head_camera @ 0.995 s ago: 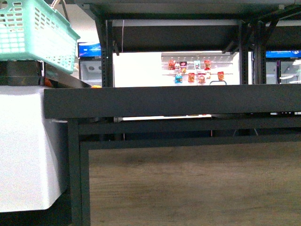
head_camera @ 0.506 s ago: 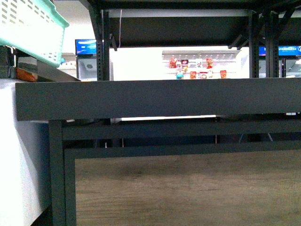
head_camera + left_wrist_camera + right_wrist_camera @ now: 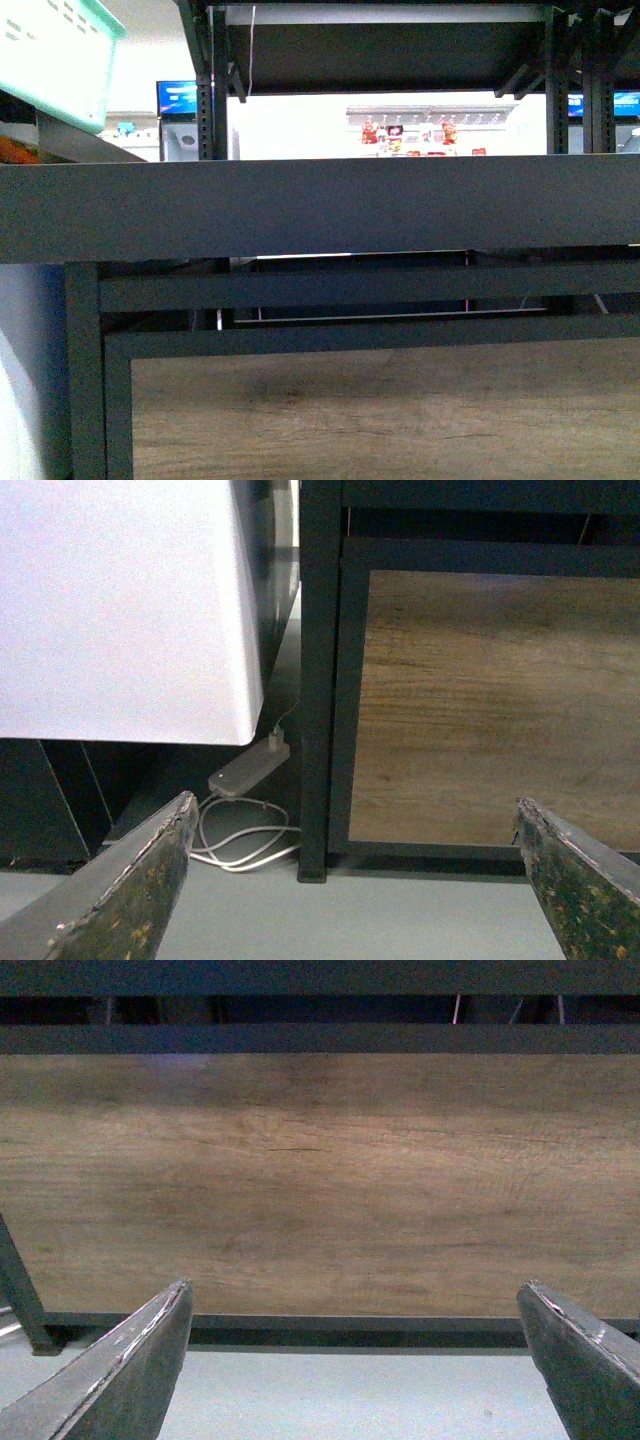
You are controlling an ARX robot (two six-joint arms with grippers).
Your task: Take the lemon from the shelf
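Front view is filled by the shelf [image 3: 320, 205] — where the lemon lies cannot be told. Left gripper [image 3: 352, 810] and right gripper [image 3: 354, 1288] gape wide, empty, facing its wood-grain panel [image 3: 320, 1180].

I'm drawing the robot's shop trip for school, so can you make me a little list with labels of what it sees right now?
lemon: not in view in any picture
shelf: black rack, its dark tray rim stretches across the front view
wood panel: below the tray, inside the black frame
basket: teal, upper left of the front view
left pincer: open, empty, low by the rack's corner post
right pincer: open, empty, facing the wood panel
power strip: white, on the floor beside the post
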